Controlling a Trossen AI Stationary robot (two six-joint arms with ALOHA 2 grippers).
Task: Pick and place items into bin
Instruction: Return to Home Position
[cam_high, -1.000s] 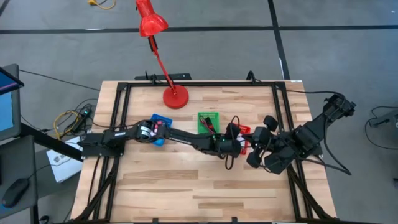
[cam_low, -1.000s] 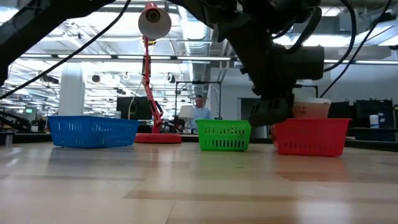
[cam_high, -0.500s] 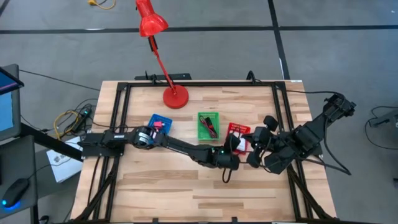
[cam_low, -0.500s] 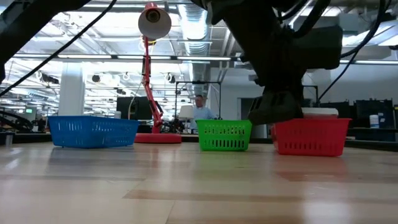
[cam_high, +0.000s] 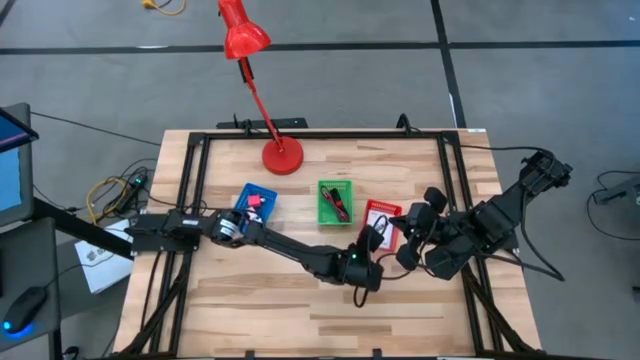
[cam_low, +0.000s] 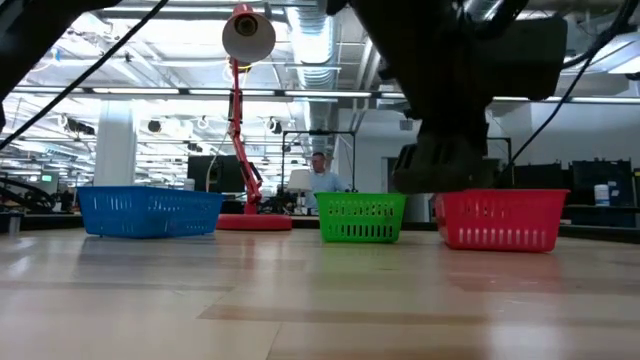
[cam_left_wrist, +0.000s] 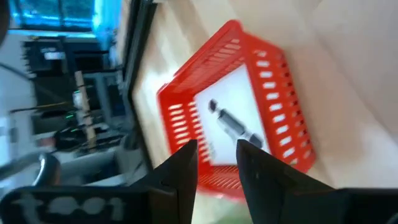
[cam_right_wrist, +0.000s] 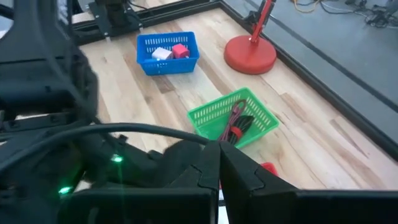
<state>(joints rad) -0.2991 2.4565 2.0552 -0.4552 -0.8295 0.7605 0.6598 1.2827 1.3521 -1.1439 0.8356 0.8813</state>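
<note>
White card (cam_left_wrist: 249, 99) lies inside red bin (cam_left_wrist: 280, 93), left gripper (cam_left_wrist: 217, 146) apart, empty, beside its rim.

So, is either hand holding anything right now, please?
No, nothing is held: the left hand is open and empty, the right hand shut on nothing.

Lab hall: exposed ceiling ducts (cam_low: 312, 60), framed wooden table (cam_high: 250, 310).

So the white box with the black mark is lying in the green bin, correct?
Not quite: the white box with the black mark lies in the red bin, as the left wrist view shows. The green bin holds a dark red cable instead.
</note>
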